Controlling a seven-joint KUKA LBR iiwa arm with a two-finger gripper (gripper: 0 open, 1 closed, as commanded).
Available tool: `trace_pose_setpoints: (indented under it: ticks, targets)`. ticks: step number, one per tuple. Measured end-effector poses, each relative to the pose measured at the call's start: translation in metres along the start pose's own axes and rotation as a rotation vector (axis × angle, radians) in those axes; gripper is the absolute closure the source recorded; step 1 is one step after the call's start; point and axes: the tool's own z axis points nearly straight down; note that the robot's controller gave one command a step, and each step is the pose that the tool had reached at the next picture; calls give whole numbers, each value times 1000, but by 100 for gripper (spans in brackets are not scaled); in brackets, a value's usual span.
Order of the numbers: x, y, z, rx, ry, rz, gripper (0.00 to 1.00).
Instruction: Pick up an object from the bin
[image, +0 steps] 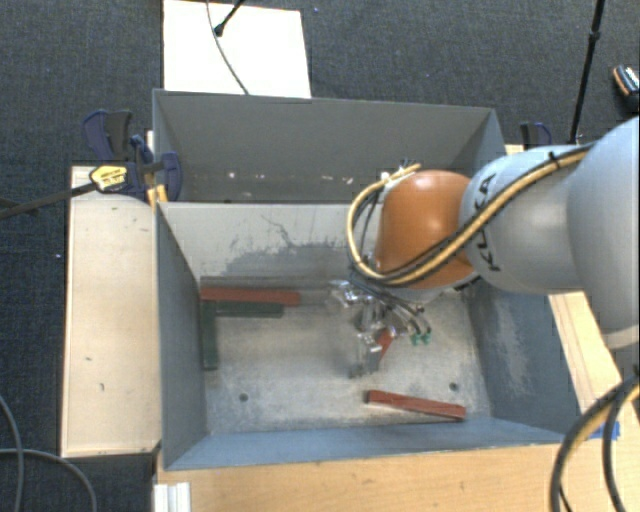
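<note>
I reach into the grey bin (182, 340) from the right, with my orange cover (420, 230) and its looped cables (362, 235) hanging above the floor. I take my bearings from the front red-brown bar (415, 404). It is a thin flat strip lying on the bin floor close to the front wall, slightly slanted.

My gripper (367, 355) hangs just behind that bar's left end, near it but apart from it, low over the speckled floor. I cannot tell whether it is open or closed, because the metal parts run together from this angle. I see nothing that I can say it has hold of. A small red spot (383, 343) and a small green spot (421, 338) show at the gripper, behind the bar's left half. I cannot tell whether they are loose things or parts of me.

The front bar is the thing nearest to me. Well to its left and farther back lies a back red-brown bar (250, 295) of much the same look. Also left of the front bar is a dark green piece (209, 340) shaped like an L. One leg lies right alongside the back bar, and the other runs forward beside the left wall.
</note>
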Motion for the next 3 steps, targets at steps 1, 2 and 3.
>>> trace_pose_setpoints:
  ticks: [1, 2, 3]
  targets:
    - [1, -71, 0, 4, 0, 20, 0]
    - [44, 2, -108, 0, -3, -139, 0]
    - [105, -26, -16, 0, 9, -94, 0]
